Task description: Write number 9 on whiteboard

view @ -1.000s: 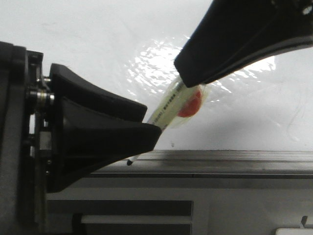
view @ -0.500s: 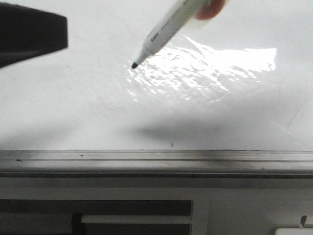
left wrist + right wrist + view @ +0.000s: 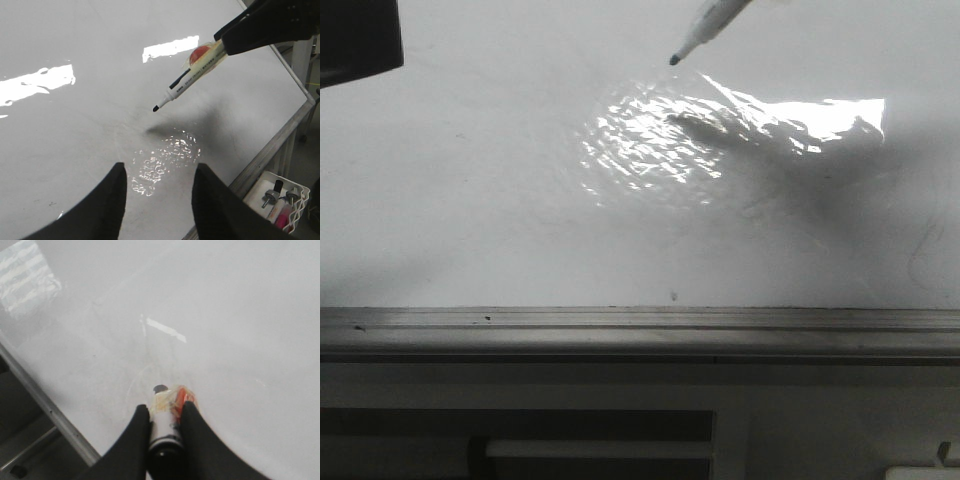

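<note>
The right gripper pinches a slim white marker, tip seemingly just above the glossy whiteboard; left gripper gapes.

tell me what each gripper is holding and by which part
The right gripper holds the marker pen by its rear barrel, at the taped orange patch, tip clear of the whiteboard. The left gripper is open and holds nothing.

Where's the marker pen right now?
The marker pen is held in the right tool, tip angled down above the whiteboard, over the rippled glare patch; no contact is visible.
</note>
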Motion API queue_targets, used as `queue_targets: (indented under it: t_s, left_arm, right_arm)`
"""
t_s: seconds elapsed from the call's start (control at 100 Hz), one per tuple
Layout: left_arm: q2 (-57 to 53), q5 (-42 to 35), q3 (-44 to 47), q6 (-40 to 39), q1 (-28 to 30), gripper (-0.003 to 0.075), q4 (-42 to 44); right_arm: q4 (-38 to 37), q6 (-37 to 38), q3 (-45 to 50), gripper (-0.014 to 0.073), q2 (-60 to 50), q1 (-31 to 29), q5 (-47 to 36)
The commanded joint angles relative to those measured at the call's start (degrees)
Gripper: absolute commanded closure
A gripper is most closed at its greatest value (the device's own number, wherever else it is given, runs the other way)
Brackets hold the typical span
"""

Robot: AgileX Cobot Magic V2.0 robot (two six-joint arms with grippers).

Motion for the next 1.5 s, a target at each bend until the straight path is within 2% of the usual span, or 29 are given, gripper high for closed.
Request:
queue_targets:
  t_s: [0.0,0.43,0.52,0.63,0.84,1.07,1.18,1.32,1.49]
  left_arm:
    - [-0.24,-4.21,-1.49,-0.05,0.09,0.0428,-0.63]
    - [-0.24,-4.21,-1.49,-0.05,0.09,0.0429,-0.63]
    - [-0.24,-4.21,-1.49,-0.05,0.09,0.0428,-0.63]
    - [-0.24,-4.21,-1.49,-0.05,0.09,0.0429,-0.63]
    - [-0.24,-4.21,-1.49,-0.05,0.09,0.0428,-0.63]
    - [-0.24,-4.21,-1.49,-0.05,0.09,0.0429,-0.63]
    - [-0.24,-4.21,-1.49,-0.05,0.09,0.0428,-0.63]
    - [-0.24,-4.21,-1.49,-0.05,0.09,0.0429,-0.63]
    - [-0.24,-3.78,-1.49,-0.05,0.09,0.0428,-0.63]
  right_arm:
    - [0.2,0.3,-2.86,0.0635,-0.07,-2.33,-4.36]
    - [2.81,0.3,-10.33,0.0635,12.1,-3.44,-0.84]
    - [4.14,0.3,-10.09,0.0635,14.21,-1.63,4.12]
    - [3.59,0.3,-8.46,0.0635,13.48,-1.04,6.13]
    - [3.09,0.3,-10.89,0.0635,9.48,-4.96,4.8]
    - [1.48,0.3,-13.16,0.0635,10.28,-4.96,2.8]
    - [1.34,0.3,-13.16,0.0635,10.28,-4.96,4.96]
    - [1.82,2.7,-9.05,0.0635,10.7,-4.2,10.48]
    - [4.47,2.7,-1.23,0.0635,9.44,-1.56,7.54]
